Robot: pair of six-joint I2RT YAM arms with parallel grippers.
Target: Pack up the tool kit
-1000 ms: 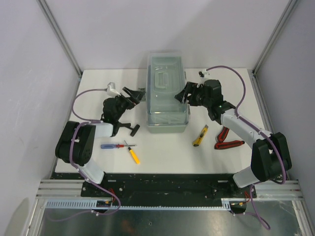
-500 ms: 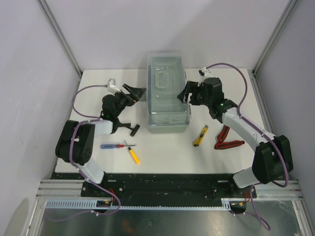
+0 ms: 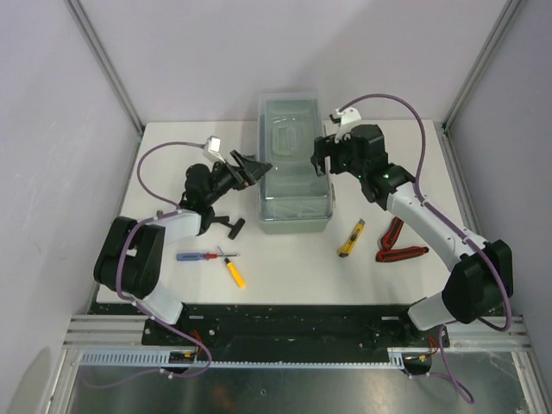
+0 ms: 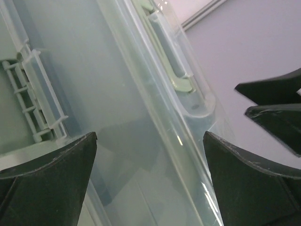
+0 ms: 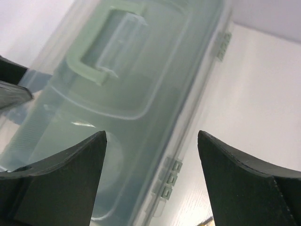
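The left end effector is spread wide and holds nothing. Its own camera shows both dark fingers standing apart over the clear lid of the tool kit box. The right end effector is likewise open and empty, its fingers straddling the same lid. Each wrist view catches the other arm's fingertips across the box, at 3 o'clock in the left wrist view and at 9 o'clock in the right one. Whether either end effector touches the lid cannot be told.

The wrist views give detail that the top view blurs: the sage-green carry handle set into the lid, and small clips along the lid's edge.

Only the top view gives the layout. The box sits toward 12 o'clock on the white worktop, lid down, with its long axis running from 12 to 6 o'clock. The left end effector is at its 9 o'clock side and the right one at its 3 o'clock side.

Loose tools lie outside the box. Toward 8 o'clock from it are:
- a small black hammer, just beside the box's near corner
- a blue-handled screwdriver, lying 9 to 3
- a yellow-handled screwdriver, its tip toward 11

Toward 4 o'clock lie a yellow knife and red-handled pliers, near each other.
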